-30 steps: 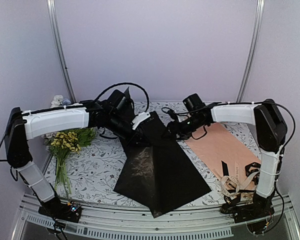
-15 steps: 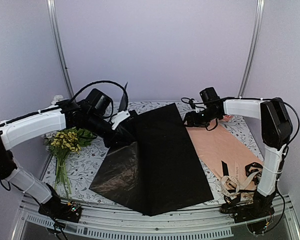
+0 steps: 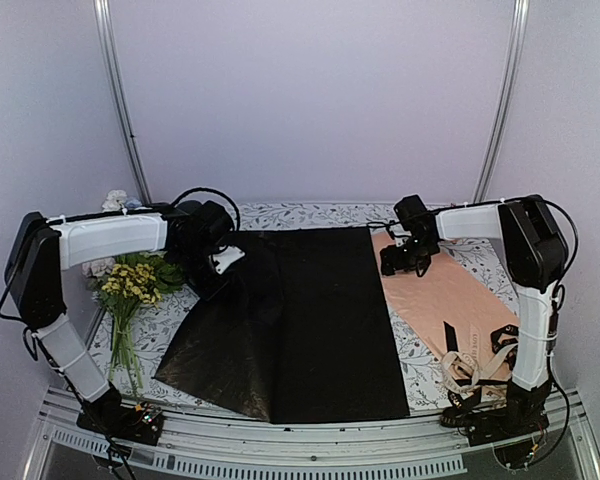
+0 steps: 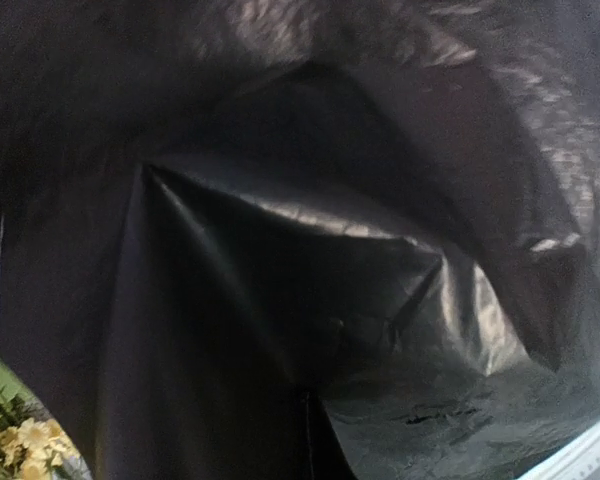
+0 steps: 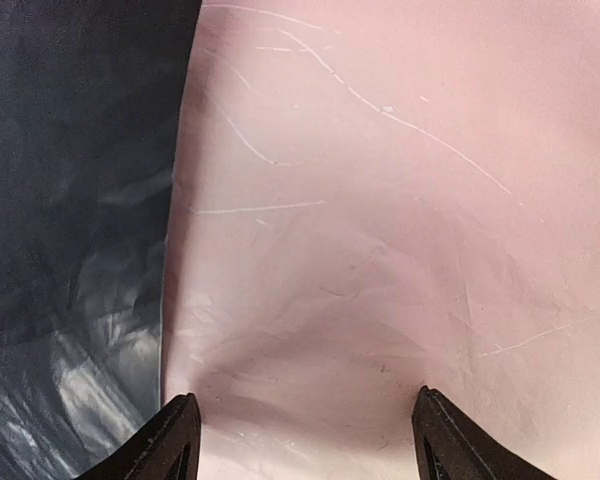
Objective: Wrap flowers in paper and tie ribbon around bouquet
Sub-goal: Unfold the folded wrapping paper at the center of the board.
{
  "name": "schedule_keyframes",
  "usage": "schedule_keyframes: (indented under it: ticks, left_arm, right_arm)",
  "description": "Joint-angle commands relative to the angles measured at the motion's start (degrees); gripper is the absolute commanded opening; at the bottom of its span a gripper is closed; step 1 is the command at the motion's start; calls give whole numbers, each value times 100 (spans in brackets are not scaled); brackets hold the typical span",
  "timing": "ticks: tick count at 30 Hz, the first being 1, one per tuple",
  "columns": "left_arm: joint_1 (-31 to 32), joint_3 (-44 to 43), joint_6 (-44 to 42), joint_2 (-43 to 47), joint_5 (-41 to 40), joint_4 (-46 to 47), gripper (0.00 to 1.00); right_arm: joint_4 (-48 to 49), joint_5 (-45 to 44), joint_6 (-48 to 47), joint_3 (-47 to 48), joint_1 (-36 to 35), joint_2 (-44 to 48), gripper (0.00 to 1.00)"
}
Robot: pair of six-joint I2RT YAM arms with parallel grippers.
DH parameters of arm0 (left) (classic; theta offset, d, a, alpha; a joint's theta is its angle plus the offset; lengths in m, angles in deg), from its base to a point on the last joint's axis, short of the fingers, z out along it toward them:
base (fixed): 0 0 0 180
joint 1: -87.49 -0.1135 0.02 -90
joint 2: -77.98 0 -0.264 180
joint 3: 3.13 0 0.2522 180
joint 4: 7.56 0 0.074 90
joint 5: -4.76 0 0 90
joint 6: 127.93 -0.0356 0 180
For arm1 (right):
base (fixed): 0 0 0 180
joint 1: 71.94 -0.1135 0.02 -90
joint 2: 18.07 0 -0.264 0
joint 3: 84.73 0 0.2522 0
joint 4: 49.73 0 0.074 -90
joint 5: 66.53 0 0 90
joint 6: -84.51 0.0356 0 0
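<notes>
One big black paper point(image 3: 310, 320) is spread flat-ish across the middle of the table point(image 3: 300, 213), its far-left corner pinched up in the closed left end effector point(image 3: 218, 264). Right end effector point(image 5: 300, 440) hangs open over the peach sheet point(image 3: 450, 290) just beside it.

The jaws stand apart over the peach sheet point(image 5: 400, 200) — black paper point(image 5: 70, 200) borders its left side.

Glossy black paper point(image 3: 310, 320) flat; cream ribbon point(image 3: 467, 368) front-right
</notes>
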Motion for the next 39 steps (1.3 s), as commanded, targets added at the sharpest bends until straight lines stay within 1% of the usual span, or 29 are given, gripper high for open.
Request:
schedule_keyframes:
  ticks: [1, 6, 10, 13, 15, 20, 23, 26, 29, 31, 33, 39]
  left_arm:
    - [-83, -151, 83, -237, -988, -302, 0]
    - [-108, -315, -37, -367, -1378, -241, 0]
    - [-104, -410, -252, -467, -1832, 129, 0]
    - [-104, -574, -374, -649, -1851, 373, 0]
    - [-106, -630, -392, -757, -1926, 552, 0]
    - [-104, -632, -420, -944, -1960, 762, 0]
    - [-104, -633, -427, -1006, -1987, 816, 0]
    - [-105, -650, -493, -1055, -1996, 957, 0]
    - [-104, -790, -590, -1145, -1969, 1124, 0]
    - [-104, -890, -709, -1236, -1901, 1292, 0]
    - [-104, -949, -853, -1314, -1812, 1484, 0]
    - [-126, -1180, -1181, -1676, -1742, 1990, 0]
  right_arm:
    - [-47, -429, 70, -269, 376, -47, 75]
    - [-50, -519, 86, -527, 681, -23, 75]
    - [-100, -418, 43, -495, 799, 90, 75]
    - [-129, 103, -85, -272, 770, 285, 74]
    - [-98, 416, -159, -110, 660, 469, 73]
    - [218, 455, -308, 122, 133, 772, 71]
    - [350, 377, -254, 257, -120, 641, 69]
    - [553, 701, -221, 330, -275, 322, 67]
    - [427, 838, -293, 475, -372, -100, 65]
    - [349, 745, -303, 359, -384, -214, 64]
    - [324, 412, -273, 71, -381, -173, 64]
    - [277, -367, -56, -860, -305, 387, 63]
